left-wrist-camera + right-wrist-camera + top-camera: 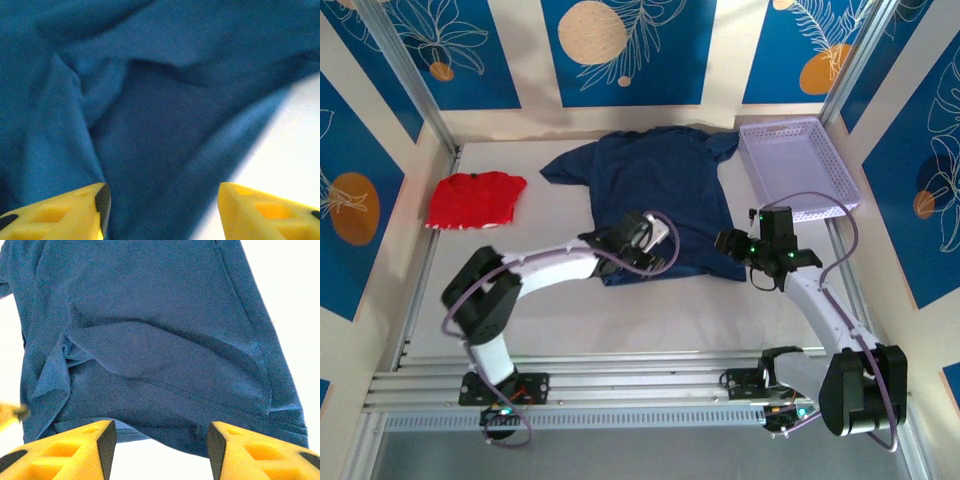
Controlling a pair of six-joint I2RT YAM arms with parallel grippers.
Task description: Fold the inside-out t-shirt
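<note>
Since the t-shirt [650, 180] lies spread on the worktop [550, 310] with its hem toward the arms and its collar end toward the far wall, its long axis runs roughly straight away from the robot, and both arms meet it at the near edge.

The left end effector [655, 242] sits over the near-left part of the hem. In its wrist view its fingers stand wide apart, with rumpled blue cloth [165, 115] between and ahead of them and bare worktop off to the right; nothing is gripped. The right end effector [732, 244] is at the near-right corner of the hem. In its wrist view its fingers are also spread wide and empty, and the stitched hem [160, 340] runs crosswise just ahead of the tips, with pale worktop beneath them.

So the shirt lies forward of both, and each arm is nearer its own hem corner. Judging from this, the next move would be for the left arm to go farther in over the shirt's body, away from its hem corner, while the right stays about where it is.

One far sleeve reaches close to the lavender tray [795, 165]; the red garment [475, 198] lies well apart on the left.
</note>
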